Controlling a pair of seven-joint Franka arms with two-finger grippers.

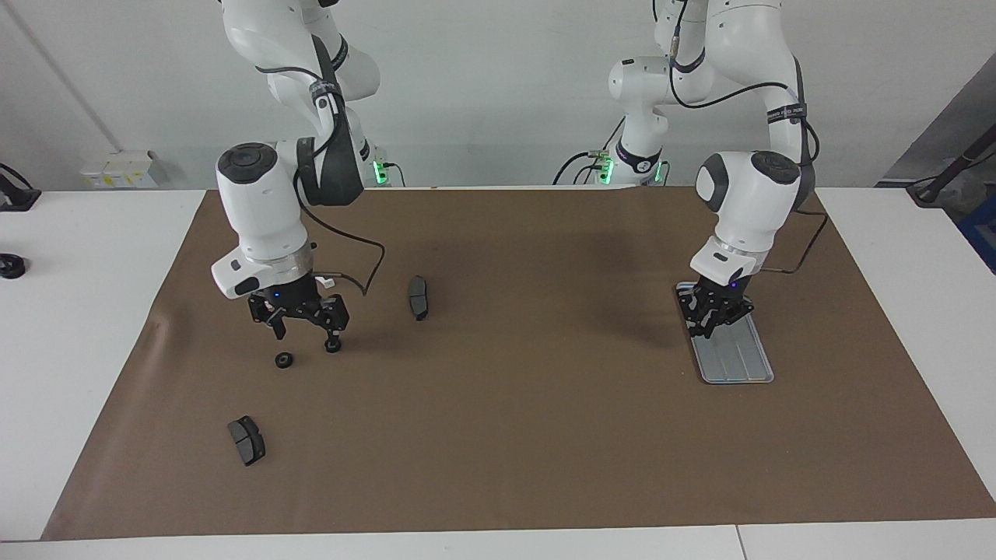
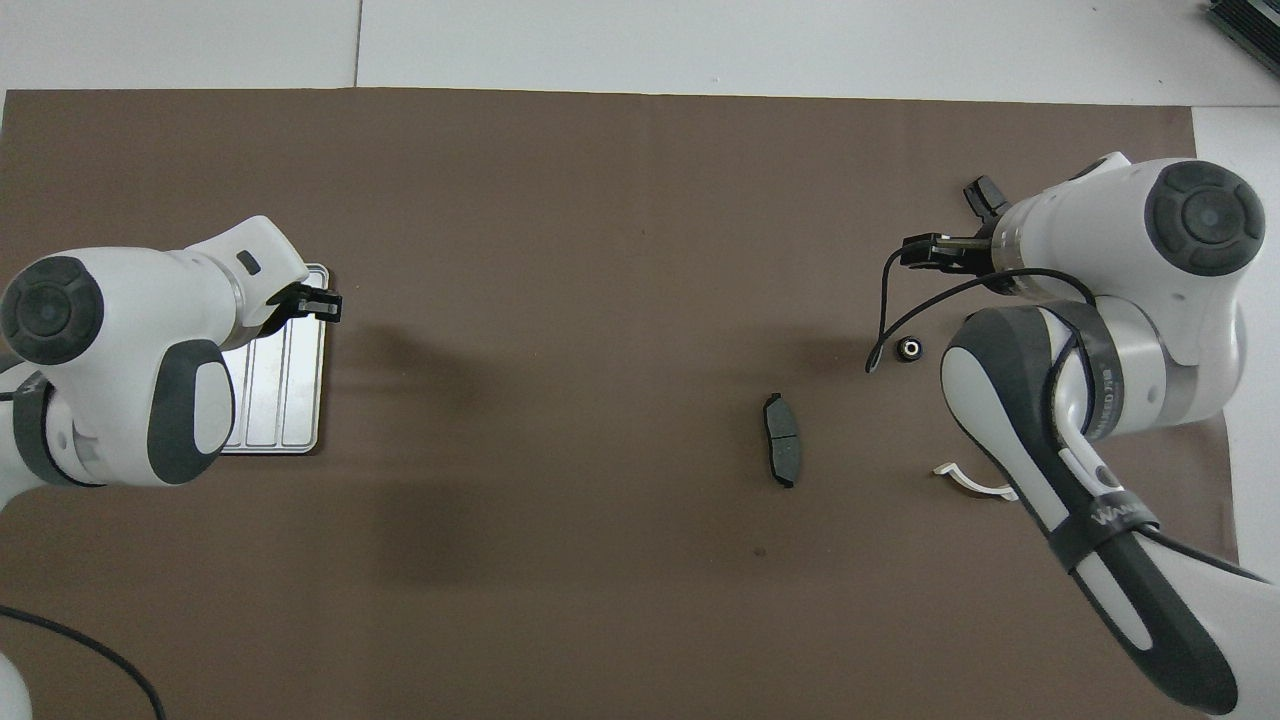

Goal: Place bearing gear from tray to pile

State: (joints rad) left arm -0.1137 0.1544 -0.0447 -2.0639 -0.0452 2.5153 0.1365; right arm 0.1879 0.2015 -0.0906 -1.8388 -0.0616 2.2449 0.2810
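Your left end effector (image 1: 710, 320) is above the tray (image 1: 739, 358), at the end nearer the robots, fingertips shut. You cannot tell whether a gear sits between them, as the fingers hide whatever is there. If the grip caught only an edge, the gear could drop on the lift or roll off along the tray's grooves.

Your right end effector (image 1: 305, 336) hangs well above the brown mat (image 1: 498, 435) toward the right arm's end of the bench, fingers spread wide and holding nothing. One gear (image 1: 333, 346) lies below a fingertip, and another gear (image 1: 284, 360) lies just beside it. A careless move down here could knock these loose rings apart.

A brake pad (image 1: 419, 297) lies nearer the tray than that pile.
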